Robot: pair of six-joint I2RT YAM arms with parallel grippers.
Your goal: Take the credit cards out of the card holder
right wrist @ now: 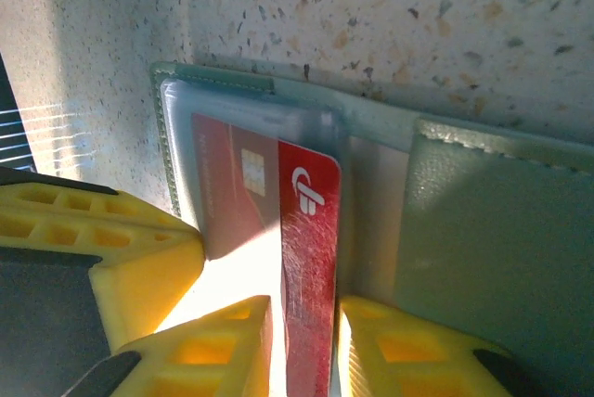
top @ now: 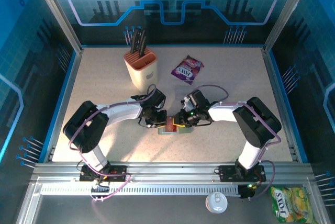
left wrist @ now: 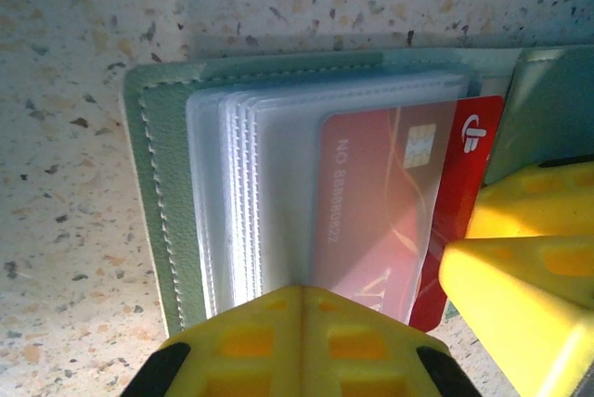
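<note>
The grey-green card holder (top: pixel 170 130) lies open on the speckled table between both grippers. Its clear sleeves (left wrist: pixel 269 174) are fanned over the left panel (left wrist: pixel 153 184). A red credit card (right wrist: pixel 311 249) sticks partway out of a sleeve, its bare strip (left wrist: pixel 475 160) showing a white logo. My left gripper (left wrist: pixel 302 290) is shut, its tips pressed on the sleeves' near edge. My right gripper (right wrist: pixel 306 302) is closing on the red card's bare strip, one finger on each side. The holder's other panel (right wrist: pixel 492 230) lies flat to the right.
A beige and orange knife block (top: pixel 141 68) stands at the back left. Beside it, a purple snack packet (top: pixel 187 69) lies at the back centre. A white lid (top: pixel 215 202) and a yellow-green packet (top: pixel 289 203) sit below the front rail. Blue walls enclose the table.
</note>
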